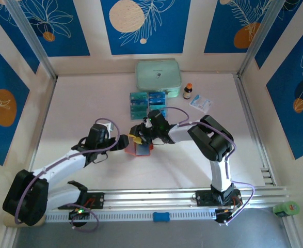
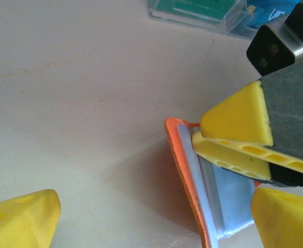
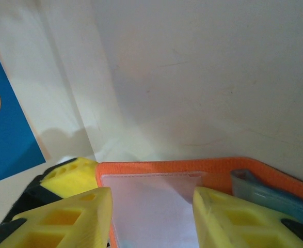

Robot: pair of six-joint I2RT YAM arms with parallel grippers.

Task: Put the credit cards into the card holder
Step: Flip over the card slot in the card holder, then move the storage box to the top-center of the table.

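Observation:
The orange-red card holder (image 1: 140, 149) stands half open on the table between both grippers. My left gripper (image 1: 129, 139) is open wide, and its yellow fingertips (image 2: 22, 219) straddle the holder's orange edge (image 2: 185, 170) without touching it. My right gripper (image 1: 141, 133) reaches in from the right over the holder's inner face. Its jaws stand apart in front of the pale clear pocket (image 3: 151, 206), below the holder's orange rim (image 3: 161, 168), and I see no card between them (image 3: 152, 199). The teal-blue credit cards (image 1: 148, 103) lie in a clear rack behind.
A mint-green zip case (image 1: 158, 78) sits at the back, with a small brown bottle (image 1: 187, 91) and a white-and-blue sachet (image 1: 201, 103) to its right. The clear rack's corner (image 2: 203, 10) lies just beyond the holder. Open table stretches to the left.

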